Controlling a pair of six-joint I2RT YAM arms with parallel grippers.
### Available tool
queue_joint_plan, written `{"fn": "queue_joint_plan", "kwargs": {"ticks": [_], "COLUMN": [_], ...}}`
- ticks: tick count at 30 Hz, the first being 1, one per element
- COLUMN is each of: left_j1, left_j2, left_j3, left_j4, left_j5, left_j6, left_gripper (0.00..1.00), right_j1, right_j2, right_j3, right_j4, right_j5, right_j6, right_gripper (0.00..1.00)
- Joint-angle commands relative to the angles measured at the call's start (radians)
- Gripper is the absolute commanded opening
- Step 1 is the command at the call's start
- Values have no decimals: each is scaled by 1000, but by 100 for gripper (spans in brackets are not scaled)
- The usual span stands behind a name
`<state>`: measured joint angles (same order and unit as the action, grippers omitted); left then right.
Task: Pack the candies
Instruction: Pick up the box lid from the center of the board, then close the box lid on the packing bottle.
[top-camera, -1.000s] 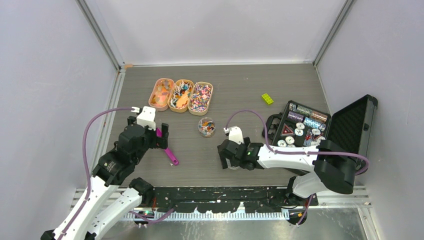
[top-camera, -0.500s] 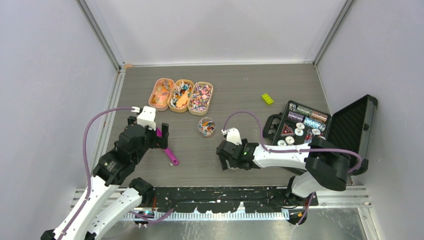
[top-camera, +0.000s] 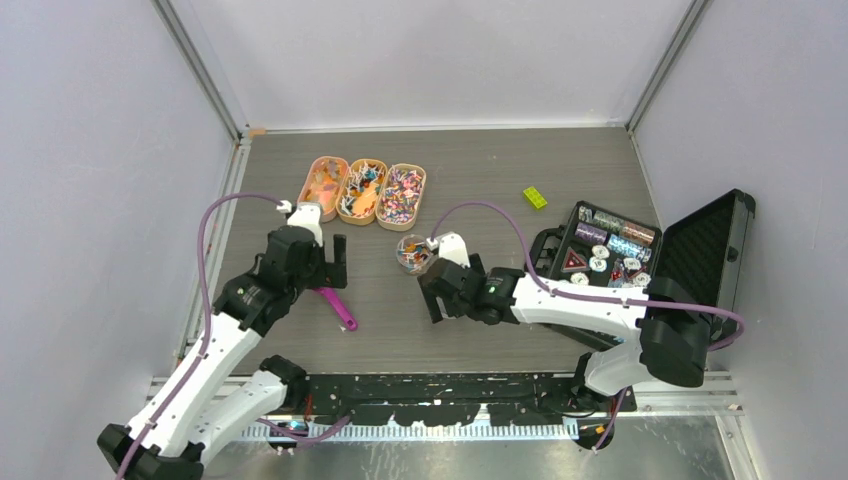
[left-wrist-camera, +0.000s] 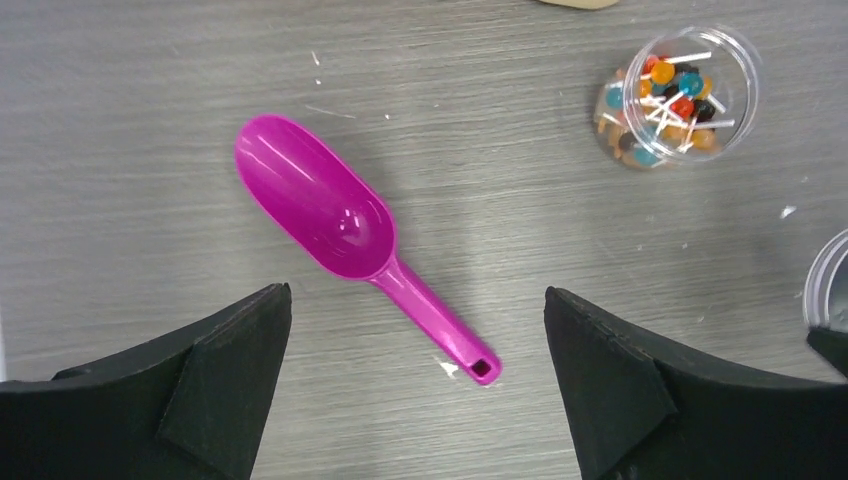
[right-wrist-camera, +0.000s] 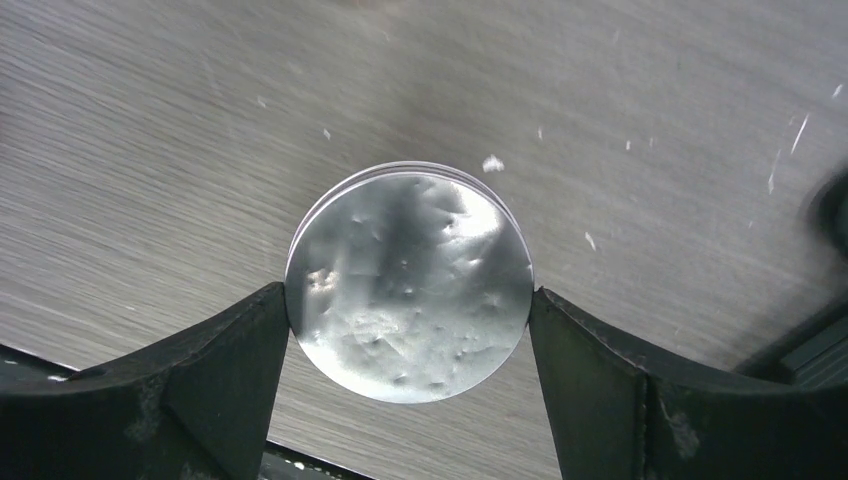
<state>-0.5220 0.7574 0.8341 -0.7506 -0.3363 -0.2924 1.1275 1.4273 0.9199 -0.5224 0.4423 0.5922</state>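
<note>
The scoop (left-wrist-camera: 330, 215) is glossy plastic, the table (left-wrist-camera: 150, 80) matt and wood-grained. The lid (right-wrist-camera: 405, 250) looks like dimpled silvery foil, between matt black fingers (right-wrist-camera: 215, 370) of the right gripper (right-wrist-camera: 410, 295).

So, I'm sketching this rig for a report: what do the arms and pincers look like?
The left arm and right arm have white links with bulky black joints. A purple cable runs along each to a small white block at the wrist. The left pincer and right pincer each have two broad, black, wedge-shaped fingers.
</note>
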Motion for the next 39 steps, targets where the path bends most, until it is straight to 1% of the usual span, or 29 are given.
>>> {"fn": "queue_joint_plan", "kwargs": {"ticks": [1,5,7,8,9,14,17,26,34,39], "left_j1": [158,390,476,504,515,517,517,507,498,496], "left_j2": [35,74,78,74,70,12,-31,-57,-64,-67], "left_j3": [50,30,14,6,1,-27,-61,-89,-89,-90], "left_j4": [43,96,126,137,141,109,115,129,125,124], "left_j5": [256,624,741,766,763,628,591,587,591,589], "left_j6": [-156,-233,-261,-259,-247,-174,-161,-131,-121,-119], "left_gripper": [99,96,95,95,95,94,94,93,93,93], "right_j1": [-33,-87,-110,-120,-128,-163,-178,-203,-213,-214], "right_j2": [20,119,173,201,234,353,418,545,608,618], "right_j3": [162,307,372,399,428,558,623,741,816,821], "right_j4": [-40,-41,-43,-40,-40,-50,-71,-132,-211,-222], "right_j5": [12,-25,-57,-69,-76,-115,-136,-134,-110,-109], "right_j6": [-120,-197,-220,-230,-237,-269,-275,-299,-301,-298], "right_gripper": [84,85,85,85,85,85,85,86,90,92]}}
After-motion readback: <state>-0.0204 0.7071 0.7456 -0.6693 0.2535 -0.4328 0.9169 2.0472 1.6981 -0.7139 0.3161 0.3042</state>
